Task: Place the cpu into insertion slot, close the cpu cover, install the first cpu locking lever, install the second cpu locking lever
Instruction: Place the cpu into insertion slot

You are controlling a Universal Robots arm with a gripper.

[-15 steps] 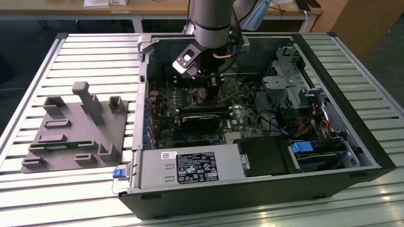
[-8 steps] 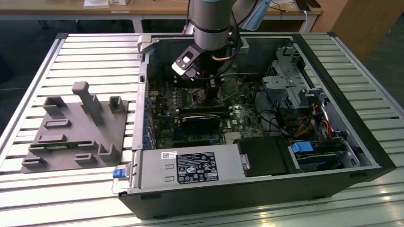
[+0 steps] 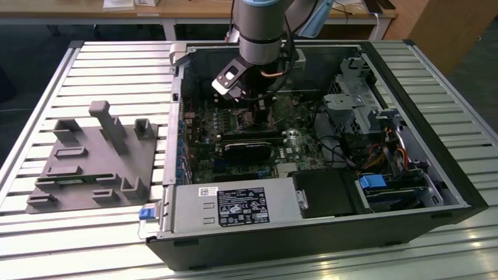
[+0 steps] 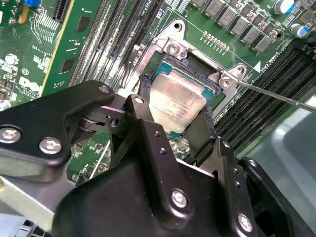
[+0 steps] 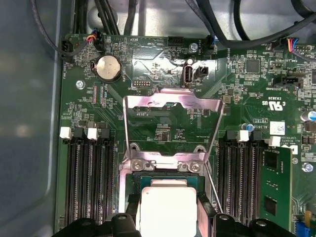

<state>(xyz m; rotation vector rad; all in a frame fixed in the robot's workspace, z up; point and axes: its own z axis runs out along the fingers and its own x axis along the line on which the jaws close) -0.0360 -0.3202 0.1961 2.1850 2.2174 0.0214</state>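
Pinching the cpu (image 4: 177, 101) by two opposite edges, the gripper (image 4: 175, 116) hangs low inside the open computer case, with its black fingers (image 4: 144, 106) pressed against the chip on either side. The cpu sits within the frame of the slot (image 4: 190, 61); whether it lies flat on the contacts or rests a little above them cannot be told, and in the second wrist view it looks slightly skewed to the rim. That is the main hazard. If the chip goes down crooked or off its keying, a corner could ride on the slot wall and press unevenly on the contacts beneath, bending them. Any sideways drag while the fingers grip it would do the same harm. The cover (image 5: 163, 102) is swung open, back over the board (image 5: 163, 69) and clear of the chip, but a knock from the wrist could drop it onto the fingers. A thin lever (image 4: 276, 94) runs close beside the slot's corner and might snag a finger.
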